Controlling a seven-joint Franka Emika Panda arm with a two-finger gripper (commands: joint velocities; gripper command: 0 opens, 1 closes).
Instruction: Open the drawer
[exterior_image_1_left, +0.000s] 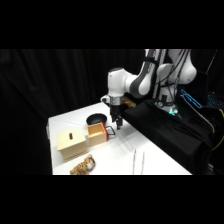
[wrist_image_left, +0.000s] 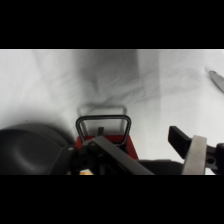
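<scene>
The drawer (exterior_image_1_left: 98, 135), partly out of its box (exterior_image_1_left: 71, 144) beside the bowl (exterior_image_1_left: 95, 119), should slide lightly if pulled by its stiff loop handle (wrist_image_left: 103, 123); gripper (exterior_image_1_left: 118, 121) fully open.

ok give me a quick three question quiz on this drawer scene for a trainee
1. True or false: the drawer already sticks out of the wooden box.
2. What lies beside the drawer, toward the table's back? A) black bowl B) a red mug C) a sponge
3. Fill in: the gripper hangs just above the drawer's black loop ____.

Key: 1 true; 2 A; 3 handle
</scene>
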